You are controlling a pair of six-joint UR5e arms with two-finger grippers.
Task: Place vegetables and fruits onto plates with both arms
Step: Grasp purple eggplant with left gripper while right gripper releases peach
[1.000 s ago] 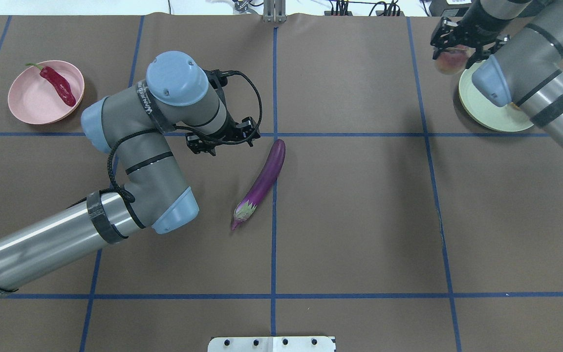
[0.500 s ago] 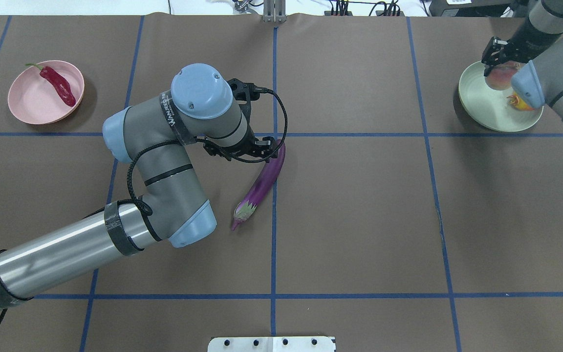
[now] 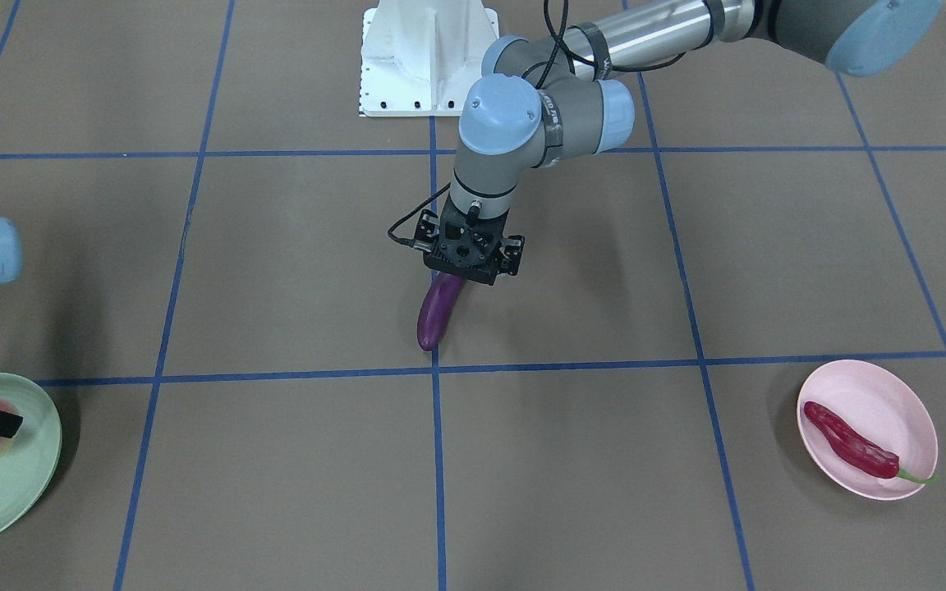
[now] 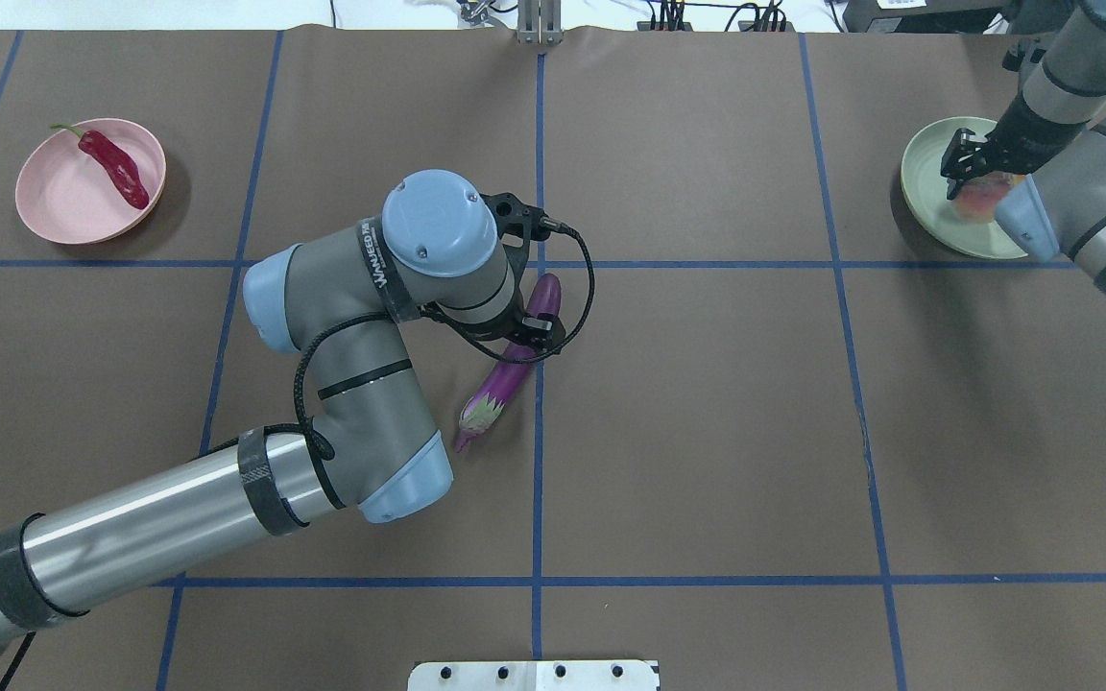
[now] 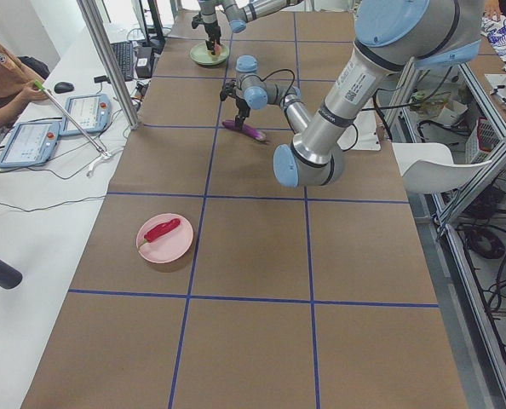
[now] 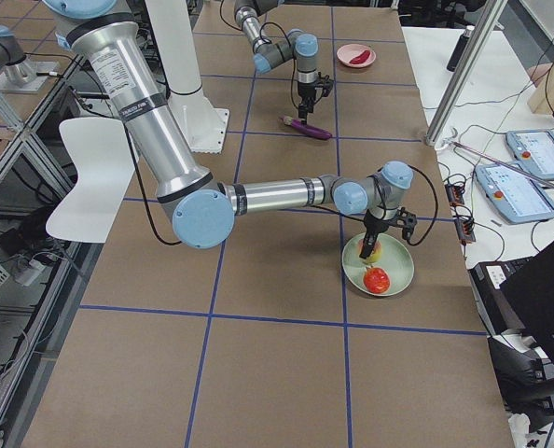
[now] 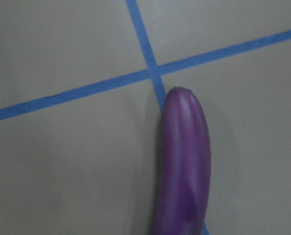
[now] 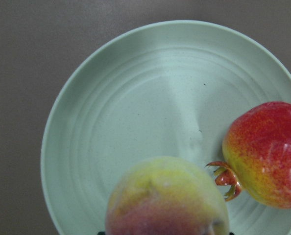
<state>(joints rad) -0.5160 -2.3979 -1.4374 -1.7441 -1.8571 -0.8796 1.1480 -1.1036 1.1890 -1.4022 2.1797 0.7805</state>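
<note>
The purple eggplant (image 4: 503, 381) lies on the brown table near the centre and fills the left wrist view (image 7: 184, 161). My left gripper (image 3: 468, 269) hangs right over its middle and looks open, with nothing in it. My right gripper (image 4: 971, 175) is opening around the yellow-pink peach (image 8: 167, 200), low over the mint green plate (image 8: 126, 112). I cannot tell if the peach touches the plate. The red-orange fruit (image 8: 268, 152) lies on that plate beside the peach. The red chili (image 4: 116, 168) lies on the pink plate (image 4: 54, 202) at the far left.
The white base block (image 3: 428, 57) stands at the robot's edge of the table. Blue tape lines (image 4: 539, 499) divide the brown surface into squares. A side bench with tablets (image 5: 66, 119) and an operator runs along the far side.
My left gripper has moved right and nearer the robot, from beside the eggplant's tip to over its middle. My right gripper has carried the peach over the green plate and lowered it.
</note>
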